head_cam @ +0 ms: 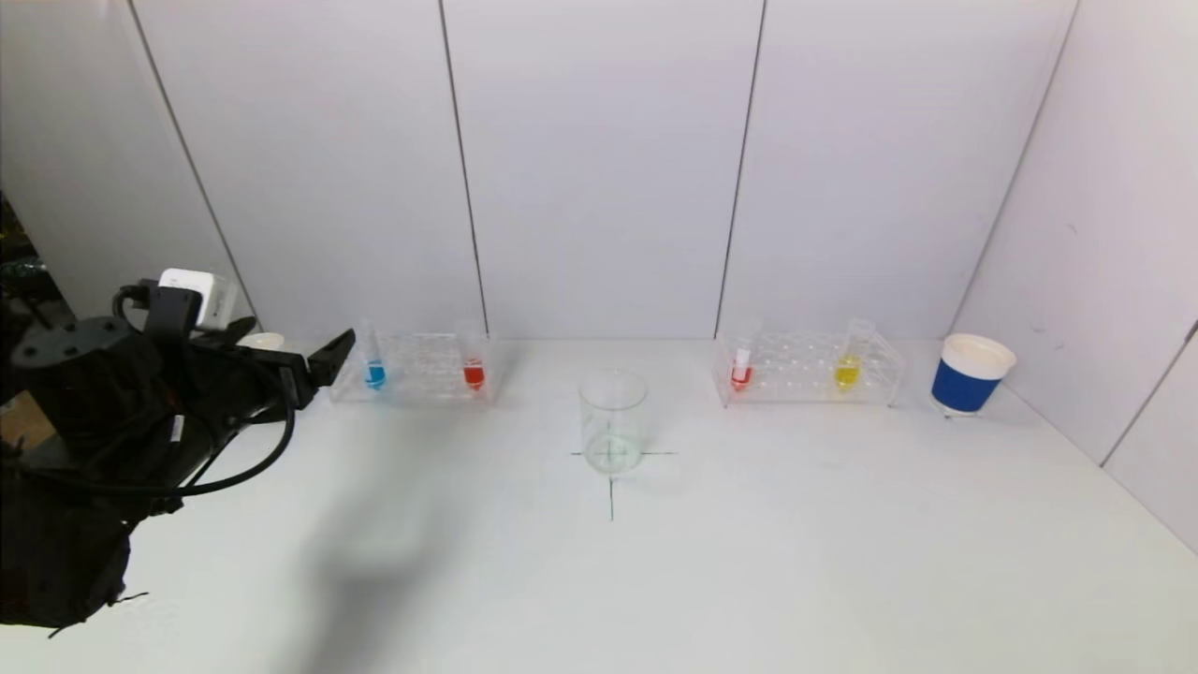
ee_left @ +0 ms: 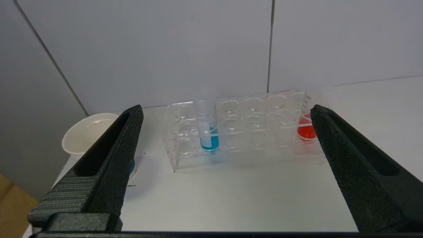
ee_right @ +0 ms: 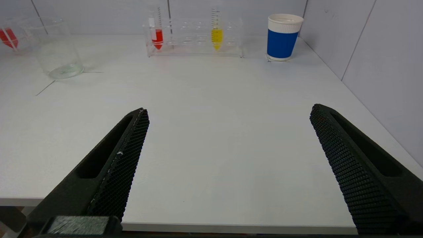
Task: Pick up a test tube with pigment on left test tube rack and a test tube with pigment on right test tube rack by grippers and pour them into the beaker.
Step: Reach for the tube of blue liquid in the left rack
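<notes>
The clear left rack (head_cam: 421, 360) holds a tube of blue pigment (head_cam: 374, 372) and a tube of red pigment (head_cam: 474, 373). The clear right rack (head_cam: 796, 370) holds a red tube (head_cam: 741, 373) and a yellow tube (head_cam: 847, 369). The empty glass beaker (head_cam: 613, 421) stands between them on a cross mark. My left gripper (head_cam: 301, 342) is open just short of the left rack's left end. In the left wrist view the gripper (ee_left: 226, 109) frames the rack (ee_left: 185, 155), the blue tube (ee_left: 208, 127) and the red tube (ee_left: 305, 129). My right gripper (ee_right: 229, 110) is open over the table's front edge, outside the head view.
A blue paper cup (head_cam: 971, 374) stands right of the right rack near the side wall. A white cup (ee_left: 86, 132) stands left of the left rack, behind my left gripper. Wall panels close off the back and the right side.
</notes>
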